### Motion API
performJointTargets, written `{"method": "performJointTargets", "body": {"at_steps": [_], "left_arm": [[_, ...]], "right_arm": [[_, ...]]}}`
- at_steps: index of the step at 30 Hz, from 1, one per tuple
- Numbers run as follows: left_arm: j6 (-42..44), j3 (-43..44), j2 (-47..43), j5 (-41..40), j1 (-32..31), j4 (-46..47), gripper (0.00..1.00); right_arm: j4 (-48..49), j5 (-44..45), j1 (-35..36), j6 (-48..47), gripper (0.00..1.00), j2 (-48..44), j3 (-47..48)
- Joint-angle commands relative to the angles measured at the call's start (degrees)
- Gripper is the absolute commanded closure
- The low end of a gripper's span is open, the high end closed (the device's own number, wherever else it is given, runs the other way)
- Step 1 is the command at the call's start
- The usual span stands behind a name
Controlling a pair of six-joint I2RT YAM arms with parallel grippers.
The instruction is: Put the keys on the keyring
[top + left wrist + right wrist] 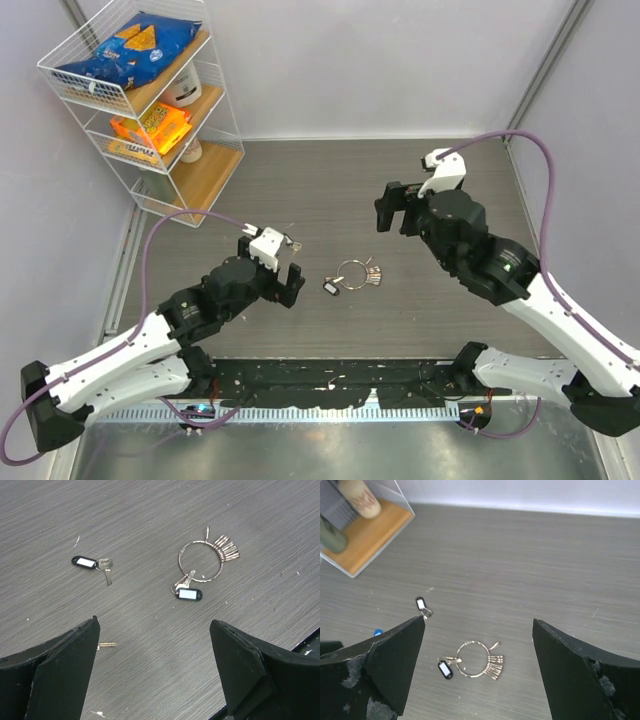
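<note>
- The left fingers (62, 675) are spread wide and hold nothing. They hover well above the desk (150, 510), a little way in from its near edge and pointing toward the middle. I judge this placing lets them drop onto a loose key without a long reach.
- A loose tagged key (93, 563) lies flat on the desk, apart from the ring and on its left-edge side. It is not threaded, so it is one of the pieces left to do.
- A small bare key (107, 644) lies close to the left fingers, one end hidden behind a fingertip (too little of it shows to tell its shape).
- The keyring (201, 560) rests flat near the middle of the desk, nearer the near edge than the far one, between the two arms. There, either arm could likely hold it while the other feeds a key.
- A fan of keys (227, 550) hangs bunched on one side of the loop, and a second tagged key (189, 593) sits on the opposite side. These look already threaded.
- The right fingers (580, 675) are also spread wide and empty. They are raised toward the right edge and angled down at the ring, probably waiting to steady it.
</note>
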Motion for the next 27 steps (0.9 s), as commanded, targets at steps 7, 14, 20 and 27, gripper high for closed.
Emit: {"method": "performJointTargets", "body": {"at_steps": [7, 14, 20, 27], "left_arm": [[-1.05, -0.12, 1.61, 3.85, 0.14, 4.58, 0.01], [-2.20, -3.45, 0.29, 5.70, 0.14, 5.80, 0.01], [-2.37, -5.39, 0.29, 6.14, 0.14, 7.39, 0.01], [-1.85, -8.02, -2.16, 6.23, 0.14, 8.44, 0.01]], "right_arm": [[-3.36, 1.77, 0.35, -1.70, 0.05, 3.17, 0.24], [-1.43, 0.55, 0.26, -0.91, 0.05, 6.68, -4.25], [-0.48, -7.00, -3.69, 4.62, 0.03, 15.73, -3.28], [5.50, -9.82, -8.35, 13.67, 0.19, 21.45, -8.98]]}}
